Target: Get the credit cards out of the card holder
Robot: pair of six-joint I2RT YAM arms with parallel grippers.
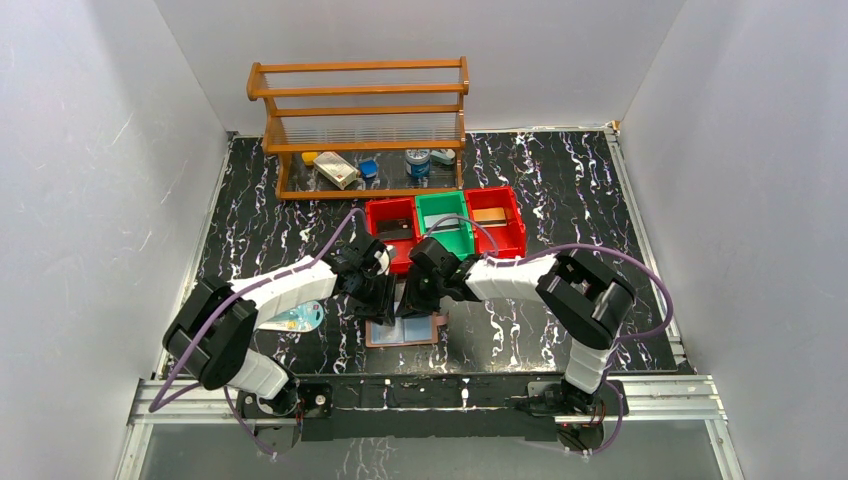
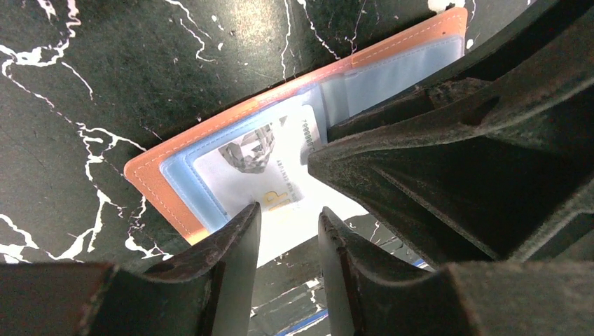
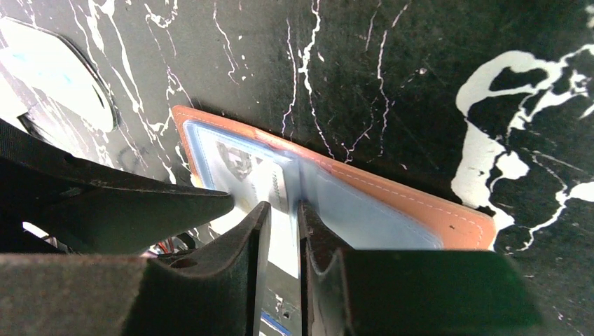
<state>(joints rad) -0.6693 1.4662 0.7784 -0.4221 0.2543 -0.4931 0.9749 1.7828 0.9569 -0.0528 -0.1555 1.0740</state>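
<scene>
The card holder (image 1: 405, 330), a reddish-brown wallet, lies open and flat on the black marbled table near the front. Its orange rim (image 2: 161, 185) and pale blue clear pockets show in both wrist views (image 3: 434, 210). A pale card (image 2: 259, 175) sits in the left pocket and sticks out over the wallet's near edge; it also shows in the right wrist view (image 3: 238, 168). My left gripper (image 2: 288, 224) is open, its tips down on the part of the card that sticks out. My right gripper (image 3: 282, 210) stands on the wallet's fold with its jaws a narrow gap apart.
A pale blue flat thing (image 1: 295, 318) lies left of the wallet, partly under my left arm. Red (image 1: 392, 228), green (image 1: 445, 225) and red (image 1: 497, 220) bins stand behind the grippers. A wooden rack (image 1: 360, 130) with small items is at the back.
</scene>
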